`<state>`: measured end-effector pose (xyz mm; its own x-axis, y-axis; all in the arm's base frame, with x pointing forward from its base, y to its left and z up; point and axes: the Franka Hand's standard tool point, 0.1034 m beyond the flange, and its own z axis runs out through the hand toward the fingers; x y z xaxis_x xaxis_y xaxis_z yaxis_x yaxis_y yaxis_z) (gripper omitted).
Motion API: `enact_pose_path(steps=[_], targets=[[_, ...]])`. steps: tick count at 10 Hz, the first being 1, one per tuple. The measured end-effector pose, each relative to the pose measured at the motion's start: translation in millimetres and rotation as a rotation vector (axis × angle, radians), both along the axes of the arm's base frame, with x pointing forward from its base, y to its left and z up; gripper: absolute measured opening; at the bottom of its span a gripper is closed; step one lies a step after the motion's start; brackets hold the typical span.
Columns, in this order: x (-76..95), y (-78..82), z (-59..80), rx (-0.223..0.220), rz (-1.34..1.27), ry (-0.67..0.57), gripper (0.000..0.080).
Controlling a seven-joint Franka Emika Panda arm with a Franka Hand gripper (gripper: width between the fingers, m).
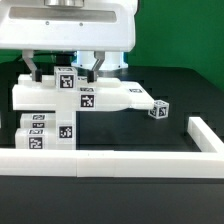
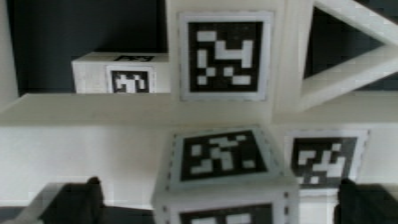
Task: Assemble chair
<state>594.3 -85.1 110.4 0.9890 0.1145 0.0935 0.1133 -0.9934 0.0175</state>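
Observation:
The chair parts are matte white tagged pieces bunched at the exterior view's left. A flat slab lies there with a long arm reaching to the right. Blocky leg pieces stand in front of it. A small tagged cube lies apart on the right. My gripper hangs open over the slab, its fingers straddling an upright tagged block. In the wrist view the gripper shows dark fingertips on either side of that block, with gaps on both sides.
A long low white border rail runs along the front and turns up at the right. The table surface is black. In the wrist view, slanted white struts and another tagged piece lie beyond the block.

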Motion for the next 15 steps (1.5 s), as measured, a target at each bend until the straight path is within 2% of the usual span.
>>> enact_pose_path(steps=[1, 2, 3, 4, 6, 11, 15], targets=[[-0.2, -1.2, 0.0, -0.004, 0.041, 0.000, 0.0555], [-0.2, -1.2, 0.0, -0.003, 0.032, 0.000, 0.0555], [-0.2, -1.3, 0.0, -0.003, 0.031, 0.000, 0.0343], [-0.2, -1.4, 0.0, -0.003, 0.031, 0.000, 0.0281], [-0.2, -1.5, 0.0, 0.001, -0.006, 0.000, 0.0281], [0.3, -0.2, -0.2, 0.065, -0.566, -0.011, 0.0281], [0.4, 1.2, -0.6, 0.100, -0.846, -0.010, 0.0281]])
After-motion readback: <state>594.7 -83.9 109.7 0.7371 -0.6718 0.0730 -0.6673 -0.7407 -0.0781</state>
